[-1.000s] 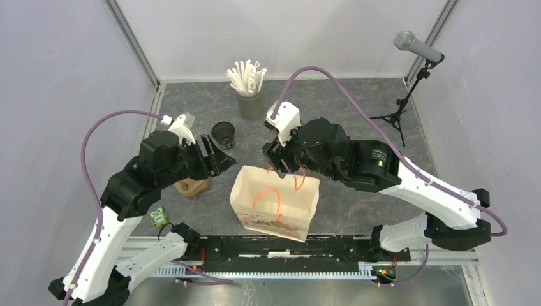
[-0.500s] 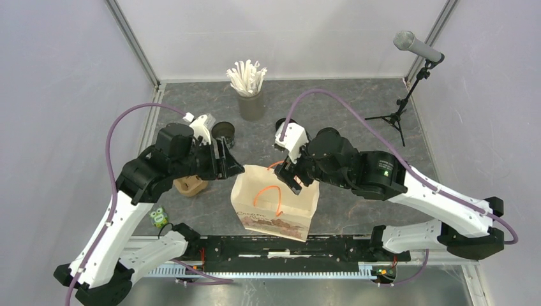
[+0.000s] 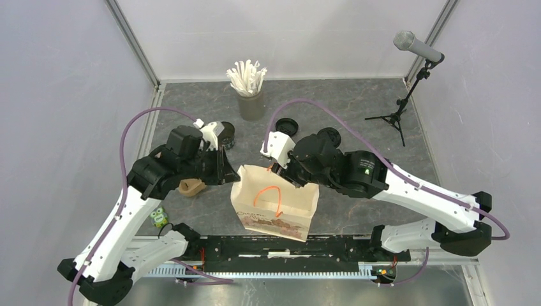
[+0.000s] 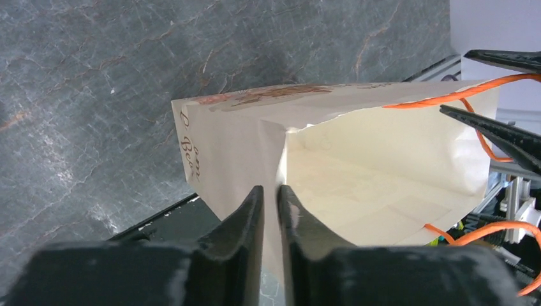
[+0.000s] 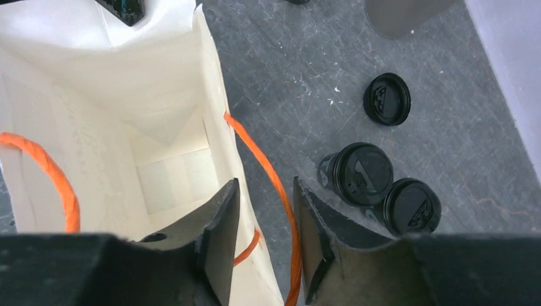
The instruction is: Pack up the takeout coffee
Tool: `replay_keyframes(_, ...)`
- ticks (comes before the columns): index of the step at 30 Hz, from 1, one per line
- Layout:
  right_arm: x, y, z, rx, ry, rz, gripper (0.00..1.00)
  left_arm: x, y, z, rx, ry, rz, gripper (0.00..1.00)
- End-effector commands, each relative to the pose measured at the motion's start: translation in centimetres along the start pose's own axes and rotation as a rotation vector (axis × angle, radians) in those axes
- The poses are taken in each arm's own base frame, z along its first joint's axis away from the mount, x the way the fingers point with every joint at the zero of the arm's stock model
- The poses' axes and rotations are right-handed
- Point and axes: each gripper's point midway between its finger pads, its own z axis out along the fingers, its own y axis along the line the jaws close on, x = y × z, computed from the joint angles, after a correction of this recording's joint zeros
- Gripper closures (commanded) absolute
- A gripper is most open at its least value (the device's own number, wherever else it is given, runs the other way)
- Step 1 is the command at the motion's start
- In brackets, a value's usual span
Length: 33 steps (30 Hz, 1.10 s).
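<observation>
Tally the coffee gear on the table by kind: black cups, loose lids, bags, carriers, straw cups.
Lidded black cups: 2
Open black cup: 1
Loose lid: 1
Paper bag: 1
Pulp carrier: 1
Grey cup of straws: 1
Total: 7

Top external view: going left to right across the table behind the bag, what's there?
Left to right: open black cup → grey cup of white straws → loose black lid → lidded black cup → microphone on its stand.
</observation>
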Motion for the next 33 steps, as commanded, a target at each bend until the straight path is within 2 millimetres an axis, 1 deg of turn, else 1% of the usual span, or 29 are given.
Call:
replay_keyframes(1,-3.8,-1.8,-0.6,0.056,-0.096,-0.031,0.66,-1.5,-1.8,-0.4,0.085,-0.041,0.079,0.86)
replay_keyframes(2,-4.4,-2.2,-0.8,0.069,-0.105,-0.038,0.72,-1.8,-2.4,-0.3,0.109,-0.045,0.081,0.9)
replay_keyframes(3,-5.1,-2.7,-1.0,0.084,-0.115,-0.047,0.76,-2.2,-2.9,-0.1,0.133,-0.053,0.086,0.93)
replay_keyframes(5,-5.8,-3.7,-1.3,0.125,-0.117,-0.071,0.81,-2.8,-3.6,0.4,0.165,-0.058,0.087,0.97)
replay_keyframes(7,-6.0,-5.0,-1.6,0.179,-0.114,-0.086,0.85,-3.4,-3.7,0.9,0.167,-0.071,0.087,0.98)
replay_keyframes(9,-5.8,-6.3,-1.8,0.213,-0.114,-0.09,0.87,-4.1,-3.7,1.3,0.157,-0.084,0.094,0.98)
replay_keyframes(13,-4.8,-8.6,-1.3,0.23,-0.101,-0.083,0.87,-5.3,-3.7,2.2,0.139,-0.095,0.11,0.97)
replay_keyframes(15,-3.9,-9.1,-0.6,0.215,-0.093,-0.071,0.86,-5.5,-3.3,2.9,0.114,-0.083,0.109,0.97)
replay_keyframes(20,-2.6,-9.3,0.4,0.187,-0.093,-0.043,0.79,-5.9,-3.0,3.5,0.085,-0.068,0.085,0.96)
replay_keyframes(22,-2.5,-9.4,0.5,0.185,-0.095,-0.037,0.69,-6.1,-2.7,3.4,0.067,-0.079,0.08,0.91)
replay_keyframes(24,-2.6,-9.6,0.6,0.191,-0.096,-0.033,0.56,-6.4,-2.6,3.5,0.057,-0.087,0.077,0.82)
replay_keyframes(25,-2.7,-9.8,0.5,0.196,-0.097,-0.03,0.5,-6.5,-2.6,3.4,0.05,-0.091,0.07,0.71)
replay_keyframes(26,-3.0,-10.1,0.2,0.204,-0.102,-0.024,0.43,-6.7,-2.6,3.3,0.042,-0.098,0.063,0.57)
replay_keyframes(27,-3.3,-10.4,-0.1,0.21,-0.106,-0.017,0.37,-7.1,-2.4,3.1,0.02,-0.109,0.05,0.46)
replay_keyframes(28,-3.8,-10.6,-0.4,0.215,-0.114,-0.01,0.28,-7.5,-2.3,2.7,-0.005,-0.123,0.038,0.35)
replay_keyframes(29,-4.3,-10.8,-0.9,0.221,-0.121,0.0,0.18,-7.9,-2.0,2.1,-0.038,-0.139,0.025,0.21)
replay_keyframes(30,-4.7,-11.0,-1.4,0.23,-0.13,0.012,0.08,-8.2,-1.7,1.6,-0.07,-0.152,0.011,0.13)
replay_keyframes(31,-4.9,-11.2,-1.8,0.237,-0.134,0.026,0.02,-8.7,-1.3,0.9,-0.107,-0.178,0.002,0.03)
replay_keyframes(32,-5.2,-11.2,-2.3,0.239,-0.147,0.036,0.02,-9.1,-0.5,0.1,-0.164,-0.205,-0.02,0.0)
replay_keyframes(33,-5.3,-11.2,-2.6,0.24,-0.154,0.043,0.02,-9.2,0.4,-0.6,-0.219,-0.224,-0.042,0.0)
